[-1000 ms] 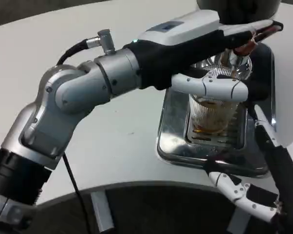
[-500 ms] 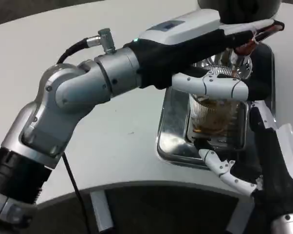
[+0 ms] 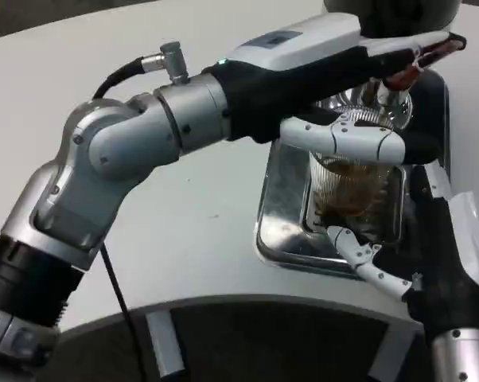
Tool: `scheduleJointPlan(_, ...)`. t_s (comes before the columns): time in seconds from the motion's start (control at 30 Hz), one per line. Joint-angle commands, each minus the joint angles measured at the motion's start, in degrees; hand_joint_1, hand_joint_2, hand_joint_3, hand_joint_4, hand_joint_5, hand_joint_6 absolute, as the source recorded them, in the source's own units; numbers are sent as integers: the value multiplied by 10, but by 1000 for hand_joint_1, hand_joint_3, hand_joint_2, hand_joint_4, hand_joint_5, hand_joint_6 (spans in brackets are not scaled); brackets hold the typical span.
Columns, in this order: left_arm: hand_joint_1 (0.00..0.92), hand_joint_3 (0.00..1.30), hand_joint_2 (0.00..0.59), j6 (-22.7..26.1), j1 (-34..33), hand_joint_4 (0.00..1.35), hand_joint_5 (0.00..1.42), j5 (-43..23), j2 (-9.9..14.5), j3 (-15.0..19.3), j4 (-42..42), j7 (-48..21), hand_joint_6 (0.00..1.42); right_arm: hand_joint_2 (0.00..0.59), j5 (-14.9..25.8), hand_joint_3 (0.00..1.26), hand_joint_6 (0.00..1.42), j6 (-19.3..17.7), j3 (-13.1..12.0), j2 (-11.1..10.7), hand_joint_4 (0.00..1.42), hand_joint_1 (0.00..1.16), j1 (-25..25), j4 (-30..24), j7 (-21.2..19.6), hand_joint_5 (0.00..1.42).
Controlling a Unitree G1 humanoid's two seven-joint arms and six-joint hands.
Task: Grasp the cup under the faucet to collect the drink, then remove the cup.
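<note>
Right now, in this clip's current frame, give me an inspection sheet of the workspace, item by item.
Surface: white table, curved front edge, bare where visible.
Job's things: clear ribbed cup stands on the metal drip tray under the faucet; amber drink fills its lower part.
Clutter: nothing seen.
Hands: left hand reaches over the cup, one white finger lying across the rim; a grip cannot be confirmed. Right hand is beside the tray, fingers apart near the cup's base, holding nothing.
Cables: black cable at the left forearm connector; another hangs below the elbow.
Surroundings: dark dispenser body above the faucet.
</note>
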Motion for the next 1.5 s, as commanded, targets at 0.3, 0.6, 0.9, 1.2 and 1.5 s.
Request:
scheduleJointPlan(0.3,0,76,111,-15,4,0,0,14,5,-21,23,-33,137,271,22,0,0,21,4,24,0,692,-28,35,-42,0)
scheduleJointPlan(0.6,0,76,111,-22,-1,0,0,14,5,-21,34,-35,137,271,41,0,0,30,5,29,0,692,-51,60,-66,0)
scheduleJointPlan(0.9,0,76,111,-29,-4,0,0,17,7,-23,43,-35,137,271,58,0,0,43,6,31,0,692,-69,78,-80,0)
scheduleJointPlan(1.2,0,76,111,-35,-9,0,0,32,4,-30,56,-28,137,271,70,0,0,48,8,29,0,692,-75,82,-89,0)
scheduleJointPlan(1.5,0,76,112,-43,-18,0,0,47,1,-38,76,-16,126,271,77,0,0,54,10,30,0,692,-79,86,-96,0)
